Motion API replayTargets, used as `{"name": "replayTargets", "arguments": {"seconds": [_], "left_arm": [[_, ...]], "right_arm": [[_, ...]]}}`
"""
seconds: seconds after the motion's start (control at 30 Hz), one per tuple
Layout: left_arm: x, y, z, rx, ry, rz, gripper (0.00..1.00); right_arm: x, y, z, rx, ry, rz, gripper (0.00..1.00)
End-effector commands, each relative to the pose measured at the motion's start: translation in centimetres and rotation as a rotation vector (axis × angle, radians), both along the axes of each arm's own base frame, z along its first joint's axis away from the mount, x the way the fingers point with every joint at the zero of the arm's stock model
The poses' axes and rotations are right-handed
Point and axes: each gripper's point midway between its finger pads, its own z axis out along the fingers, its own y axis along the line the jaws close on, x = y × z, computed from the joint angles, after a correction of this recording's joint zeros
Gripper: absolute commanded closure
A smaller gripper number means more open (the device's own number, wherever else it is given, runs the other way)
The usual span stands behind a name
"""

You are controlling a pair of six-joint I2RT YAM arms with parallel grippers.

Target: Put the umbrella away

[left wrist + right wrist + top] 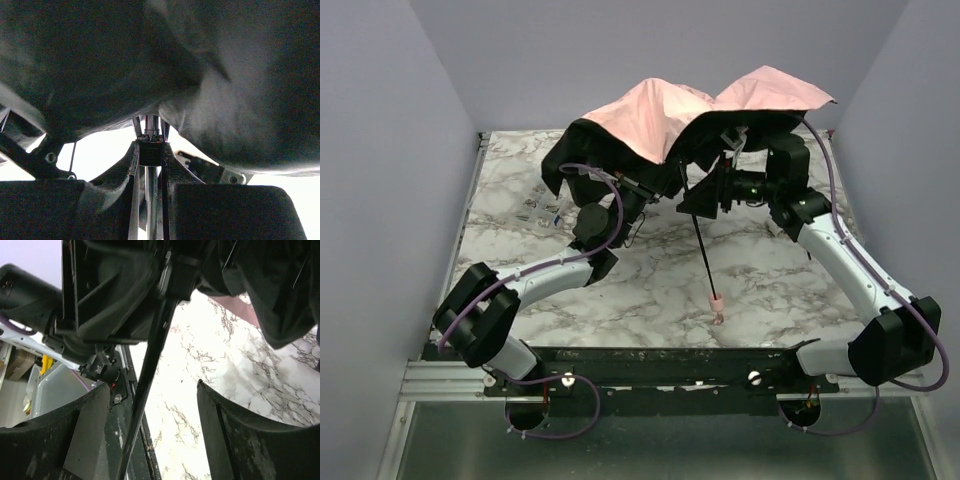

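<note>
your left hand [150, 156] is clamped narrow on the umbrella [670, 115], pinching the thin shaft [704, 255] right up under the canopy [760, 90]. that grip looks like what keeps the whole thing lifted off the surface [760, 290]. your right hand [152, 390] stands wide, one finger on either side of the shaft. it grips nothing, so it seems placed to guide or slide along the rod rather than carry it.

the umbrella hangs over the far half of the surface, a little toward the right edge. its shaft slants down to the small pink handle [717, 300], which sits near the middle of the near edge; you cannot tell whether the handle touches down. the canopy is pale pink on top and black underneath, half collapsed into two sagging humps that drape over both wrists. judging by that, the folding is far from done.
</note>
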Motion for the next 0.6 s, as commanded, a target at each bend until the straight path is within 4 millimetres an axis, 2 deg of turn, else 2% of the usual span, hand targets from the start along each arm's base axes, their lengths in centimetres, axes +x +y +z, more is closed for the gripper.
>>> {"name": "replayTargets", "arguments": {"seconds": [0.0, 0.13, 0.23, 0.3, 0.4, 0.47, 0.57], "left_arm": [[0.2, 2.3, 4.5, -0.044, -0.113, 0.075, 1.0], [0.6, 3.0, 5.6, -0.042, -0.152, 0.117, 1.0], [0.8, 3.7, 6.7, -0.046, -0.185, 0.147, 1.0], [0.9, 4.2, 7.3, -0.044, -0.202, 0.164, 1.0], [0.8, 4.5, 8.2, -0.041, -0.231, 0.172, 1.0], [0.7, 4.7, 8.4, -0.034, -0.244, 0.174, 1.0], [0.4, 5.0, 8.5, -0.03, -0.267, 0.167, 1.0]], "right_arm": [[-1.9, -0.2, 0.3, 0.033, 0.01, 0.065, 0.28], [-3.4, -0.1, 0.3, 0.091, 0.071, 0.102, 0.28], [-3.7, -0.1, -0.3, 0.098, 0.107, 0.099, 0.29], [-3.8, -0.1, -0.9, 0.1, 0.134, 0.098, 0.34], [-3.9, 0.0, -1.4, 0.106, 0.16, 0.098, 0.5], [-3.8, -0.1, -1.4, 0.106, 0.163, 0.094, 0.66], [-3.7, -0.1, -1.3, 0.103, 0.16, 0.093, 0.83]]}}
